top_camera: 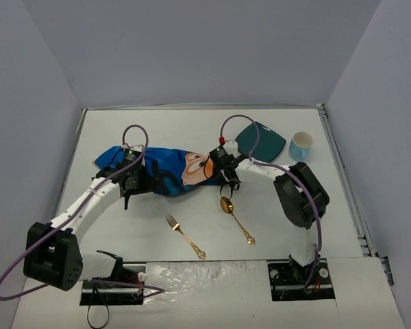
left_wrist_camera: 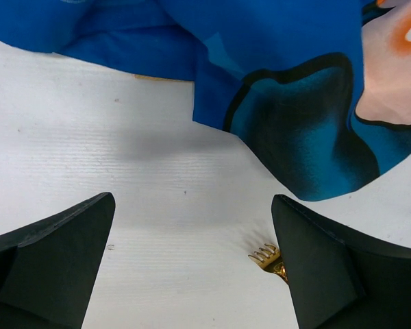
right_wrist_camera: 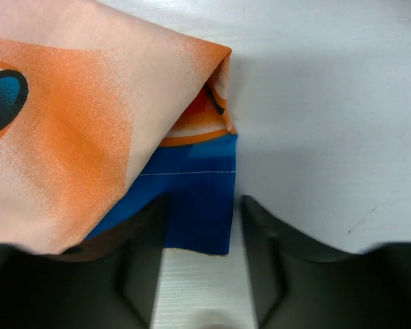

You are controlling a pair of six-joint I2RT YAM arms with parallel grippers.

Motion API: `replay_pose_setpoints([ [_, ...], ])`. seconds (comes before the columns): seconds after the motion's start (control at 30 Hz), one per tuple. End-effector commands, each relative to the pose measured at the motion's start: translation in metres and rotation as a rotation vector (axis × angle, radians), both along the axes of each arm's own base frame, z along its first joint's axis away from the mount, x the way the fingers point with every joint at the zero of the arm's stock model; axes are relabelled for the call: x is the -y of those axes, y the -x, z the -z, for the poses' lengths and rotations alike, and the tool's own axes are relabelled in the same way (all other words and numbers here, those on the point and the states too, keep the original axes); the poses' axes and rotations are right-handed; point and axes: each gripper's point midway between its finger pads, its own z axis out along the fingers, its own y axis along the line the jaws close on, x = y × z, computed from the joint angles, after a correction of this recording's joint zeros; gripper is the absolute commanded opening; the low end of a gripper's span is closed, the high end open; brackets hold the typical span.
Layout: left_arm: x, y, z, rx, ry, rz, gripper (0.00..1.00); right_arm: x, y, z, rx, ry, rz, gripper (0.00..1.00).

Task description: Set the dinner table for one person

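Reaching from the near left, the left arm (top_camera: 82,212) slants up to the mat's (top_camera: 157,168) near edge, its left gripper (left_wrist_camera: 193,226) spread wide over bare table (top_camera: 288,219) and holding nothing. The blue mat lies crumpled mid-table, printed with a cartoon face. No wording shows on it, and the small wrist stickers are too small to read. A gold fork (top_camera: 185,236) and spoon (top_camera: 236,219) lie near of the mat. The right arm (top_camera: 298,195) bends in from the right. The right gripper (right_wrist_camera: 204,226), half narrowed, straddles the mat's blue right corner, with a sliver of table beside one finger. A teal plate (top_camera: 260,142) and cup (top_camera: 301,145) sit far right.
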Motion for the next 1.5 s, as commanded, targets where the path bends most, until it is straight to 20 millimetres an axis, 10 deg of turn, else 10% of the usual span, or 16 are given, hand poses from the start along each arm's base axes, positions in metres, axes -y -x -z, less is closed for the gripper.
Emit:
replay_pose_setpoints([
  [0.0, 0.009, -0.020, 0.001, 0.053, 0.076, -0.052, 0.94, 0.010, 0.029, 0.025, -0.117, 0.026, 0.026, 0.18],
  [0.1, 0.011, -0.026, 0.010, 0.050, 0.124, -0.081, 0.92, 0.012, 0.028, 0.024, -0.123, 0.021, 0.024, 0.00],
  [0.6, 0.016, -0.063, 0.039, 0.094, 0.221, -0.166, 0.69, 0.024, 0.006, -0.003, -0.083, -0.029, 0.011, 0.00],
  [1.2, 0.036, -0.051, 0.070, 0.016, 0.081, -0.107, 0.52, 0.020, 0.010, -0.002, -0.087, -0.050, -0.021, 0.00],
  [1.47, 0.041, -0.057, 0.087, -0.015, 0.062, -0.119, 0.24, 0.020, 0.011, -0.007, -0.077, -0.058, -0.025, 0.00],
])
